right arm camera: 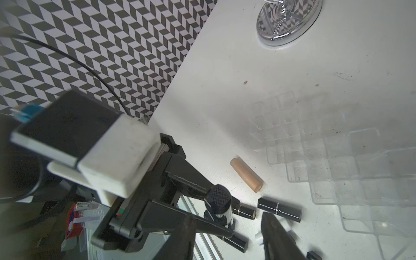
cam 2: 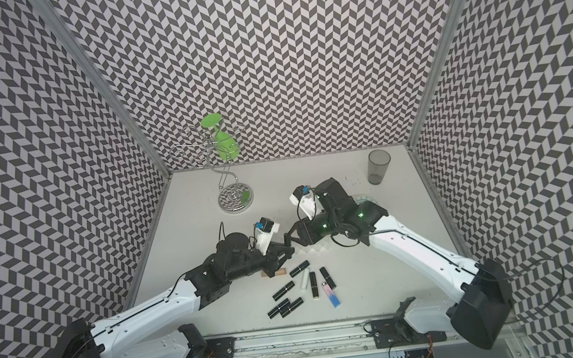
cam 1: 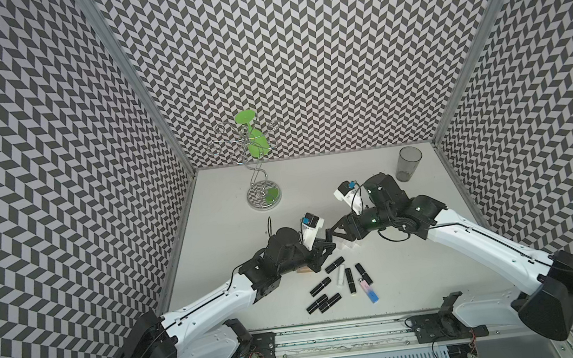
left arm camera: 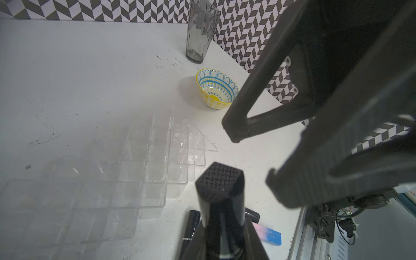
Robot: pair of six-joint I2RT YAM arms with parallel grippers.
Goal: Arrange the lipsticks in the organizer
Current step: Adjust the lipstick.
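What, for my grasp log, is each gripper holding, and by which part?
Left gripper holds a black lipstick by its lower end, patterned top free; right gripper holds nothing.

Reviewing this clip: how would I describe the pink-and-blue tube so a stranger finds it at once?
On the white table, find the loose lipsticks lying near the front edge. The pink-to-blue gradient tube lies at that group's right end. Its neighbours are glossy black or plain white; it alone fades between two colours.
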